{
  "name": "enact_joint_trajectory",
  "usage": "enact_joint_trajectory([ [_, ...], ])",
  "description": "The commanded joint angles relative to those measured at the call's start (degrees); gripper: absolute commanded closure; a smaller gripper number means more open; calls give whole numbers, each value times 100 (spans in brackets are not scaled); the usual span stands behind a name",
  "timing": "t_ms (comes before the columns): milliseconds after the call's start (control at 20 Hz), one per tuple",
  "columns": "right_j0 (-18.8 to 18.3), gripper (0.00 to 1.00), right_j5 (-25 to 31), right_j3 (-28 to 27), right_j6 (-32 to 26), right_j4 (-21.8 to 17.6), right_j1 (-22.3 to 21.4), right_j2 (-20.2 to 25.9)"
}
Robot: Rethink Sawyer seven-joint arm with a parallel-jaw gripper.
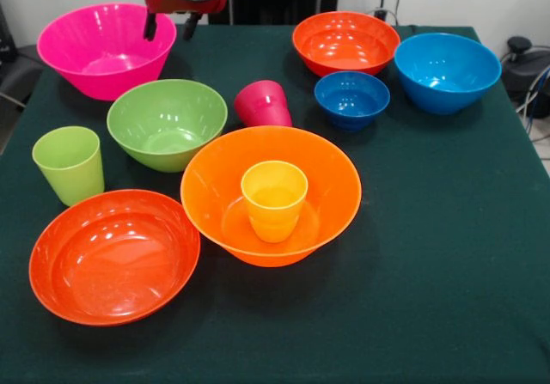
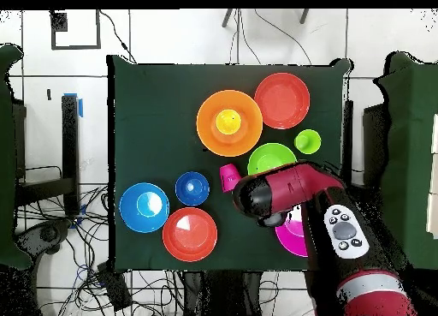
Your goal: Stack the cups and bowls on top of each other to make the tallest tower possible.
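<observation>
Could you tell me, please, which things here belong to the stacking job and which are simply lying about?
Job:
- big pink bowl
- green bowl
- big orange bowl holding the yellow cup
- two red-orange bowls
- light blue bowl
- small dark blue bowl
- lime green cup
- pink cup, on its side

Lying about:
- cables on the floor beside the table

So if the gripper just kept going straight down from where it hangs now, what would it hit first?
Most likely the big pink bowl: the gripper hangs with open jaws over its rim on the side toward the green bowl. Depth is unclear, so it might just miss onto the table.
</observation>
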Motion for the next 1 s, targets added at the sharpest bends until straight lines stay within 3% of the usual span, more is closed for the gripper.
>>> enact_joint_trajectory([
  [50, 380, 0, -679, -135, 937, -361, -149, -321],
  [400, 648, 0, -897, -221, 1091, -395, -77, -646],
  [700, 721, 0, -955, -329, 1037, -181, 66, -831],
  [1000, 1000, 0, -1011, -339, 2038, 155, 162, -1372],
])
